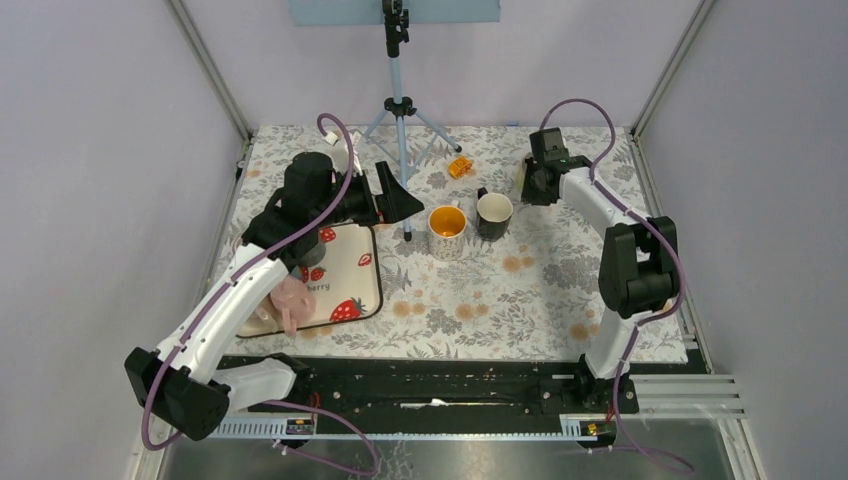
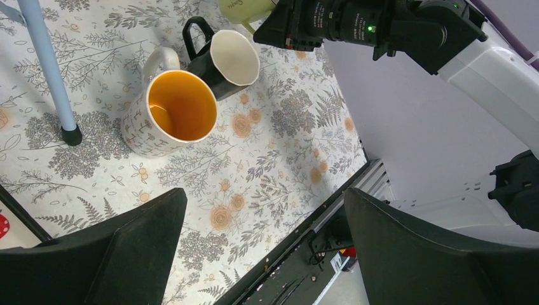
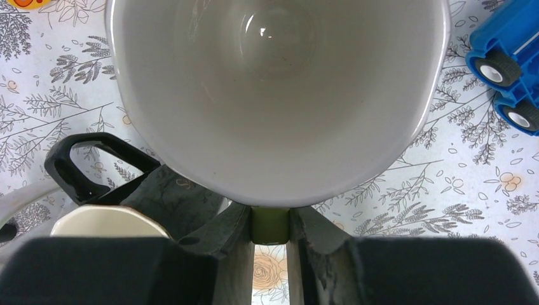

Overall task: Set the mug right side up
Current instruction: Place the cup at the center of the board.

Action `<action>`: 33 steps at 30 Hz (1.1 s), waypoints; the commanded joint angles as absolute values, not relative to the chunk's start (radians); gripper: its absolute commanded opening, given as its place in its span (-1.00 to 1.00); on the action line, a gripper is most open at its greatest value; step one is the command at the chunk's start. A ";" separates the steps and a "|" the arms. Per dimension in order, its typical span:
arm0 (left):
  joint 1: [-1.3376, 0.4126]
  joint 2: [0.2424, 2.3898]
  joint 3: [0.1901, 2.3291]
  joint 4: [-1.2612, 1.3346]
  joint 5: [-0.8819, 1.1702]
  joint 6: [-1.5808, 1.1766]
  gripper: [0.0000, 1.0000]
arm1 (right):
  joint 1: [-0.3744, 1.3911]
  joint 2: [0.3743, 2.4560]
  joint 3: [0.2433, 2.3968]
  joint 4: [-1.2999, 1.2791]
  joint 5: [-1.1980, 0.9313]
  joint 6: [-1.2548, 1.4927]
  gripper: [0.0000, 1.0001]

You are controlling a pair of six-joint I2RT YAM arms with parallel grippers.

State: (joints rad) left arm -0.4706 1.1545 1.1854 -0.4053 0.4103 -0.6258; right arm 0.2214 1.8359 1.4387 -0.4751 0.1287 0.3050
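Mug (image 3: 273, 95), pale green outside and white inside, is at the far right of the floral tablecloth (image 1: 500, 300), mouth turned up toward the right wrist camera. Right gripper (image 3: 270, 219) is clenched on its green handle, a finger on each side. Whether the base rests on the cloth cannot be told. A black mug (image 1: 493, 213) with a cream interior stands upright just beside it, toward table centre. A white patterned mug (image 1: 447, 230) with an orange interior touches the black mug's other side. A blue toy car (image 3: 508, 63) lies on the cloth past the held mug. Left gripper (image 2: 264, 210) hangs released, fingers spread wide with nothing between them, above the cloth near the strawberry mat (image 1: 345, 280) and a tripod leg (image 2: 51, 76).
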 commanded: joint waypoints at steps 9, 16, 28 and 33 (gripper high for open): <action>-0.475 1.147 1.196 -0.384 0.389 -0.631 0.98 | 0.218 1.869 1.455 -0.338 0.154 0.263 -1.00; -0.476 1.151 1.194 -0.384 0.389 -0.630 0.98 | 0.218 1.892 1.432 -0.320 0.143 0.265 -1.00; -0.475 1.149 1.170 -0.388 0.374 -0.637 0.97 | 0.218 1.903 1.418 -0.337 0.129 0.269 -1.00; -0.475 1.154 1.163 -0.390 0.379 -0.640 0.98 | 0.218 1.910 1.418 -0.357 0.129 0.268 -0.87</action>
State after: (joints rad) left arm -0.4709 1.1549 1.1675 -0.4202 0.3836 -0.6365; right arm 0.2214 1.9133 1.3991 -0.4057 0.1223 0.2802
